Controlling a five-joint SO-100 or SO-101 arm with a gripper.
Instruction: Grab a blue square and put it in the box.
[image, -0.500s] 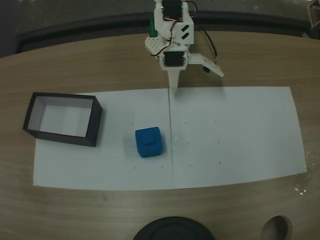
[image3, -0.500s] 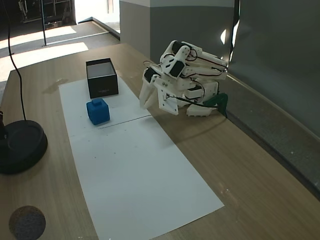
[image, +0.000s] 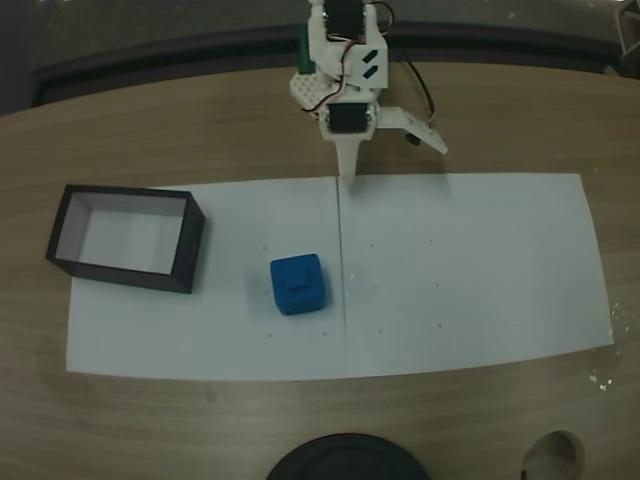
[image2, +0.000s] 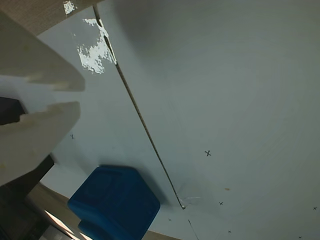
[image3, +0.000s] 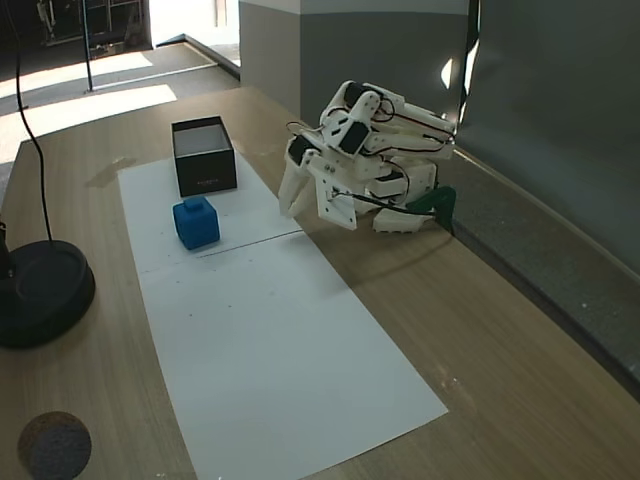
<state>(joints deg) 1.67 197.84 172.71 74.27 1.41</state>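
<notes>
We take this for a lab or office test bench. A wooden table (image3: 520, 350) carries white paper sheets (image: 460, 270) with small pen crosses (image2: 208, 153), and a 3D-printed white robot arm (image3: 365, 150) sits at upper centre. A grey partition wall (image3: 560, 110) runs along the right; a black round stand base (image3: 40, 290) sits at the left edge.
</notes>
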